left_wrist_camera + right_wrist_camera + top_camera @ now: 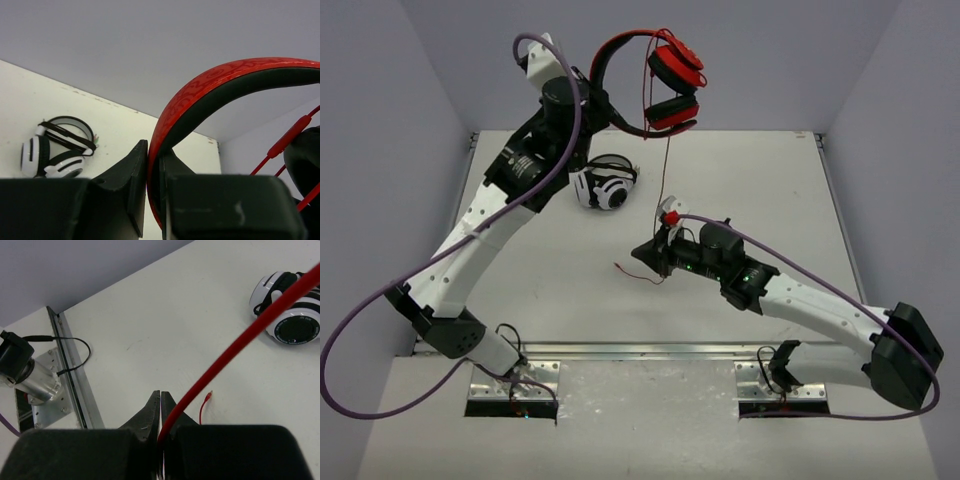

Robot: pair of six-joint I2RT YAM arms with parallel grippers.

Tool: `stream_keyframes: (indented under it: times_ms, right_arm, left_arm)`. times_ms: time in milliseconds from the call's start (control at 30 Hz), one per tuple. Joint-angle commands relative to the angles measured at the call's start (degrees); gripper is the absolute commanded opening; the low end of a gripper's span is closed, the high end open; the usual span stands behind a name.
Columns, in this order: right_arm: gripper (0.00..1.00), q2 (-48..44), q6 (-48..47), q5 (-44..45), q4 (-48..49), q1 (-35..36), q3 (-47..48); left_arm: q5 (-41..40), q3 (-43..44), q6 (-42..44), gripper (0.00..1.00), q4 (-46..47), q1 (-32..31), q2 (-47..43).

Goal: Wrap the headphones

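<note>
The red headphones (665, 85) hang in the air at the back, high above the table. My left gripper (608, 108) is shut on their red-and-black headband (210, 87), which sits pinched between the jaws of that gripper (154, 165). The thin red cord (668, 165) drops from the ear cups to my right gripper (646, 256), low over the table's middle. In the right wrist view the right gripper (160, 396) is shut on the cord (240, 342), which runs taut up to the right. The cord's plug end (209, 395) lies on the table just ahead.
White-and-black headphones (605, 185) lie on the table behind the right gripper, also in the left wrist view (57, 147) and the right wrist view (290, 315). A metal rail (640, 350) runs along the near edge. Grey walls close in the back and sides.
</note>
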Motion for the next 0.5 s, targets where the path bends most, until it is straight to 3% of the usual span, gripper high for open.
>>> stream_keyframes:
  times_ms: [0, 333, 467]
  right_arm:
    - [0.01, 1.74, -0.23, -1.35, -1.75, 0.58, 3.53]
    - [0.01, 7.1, -3.3, 3.57, -9.56, 2.33, 10.54]
    - [0.01, 10.36, -3.92, 6.12, -13.26, 2.51, 14.25]
  left_arm:
    - [7.37, 1.0, -8.68, 0.0, 5.49, 2.33, -4.38]
    - [21.89, -0.49, -22.65, 0.0, 2.42, 12.17, -5.09]
    - [26.12, -3.74, -24.07, 0.0, 4.35, 15.17, -5.79]
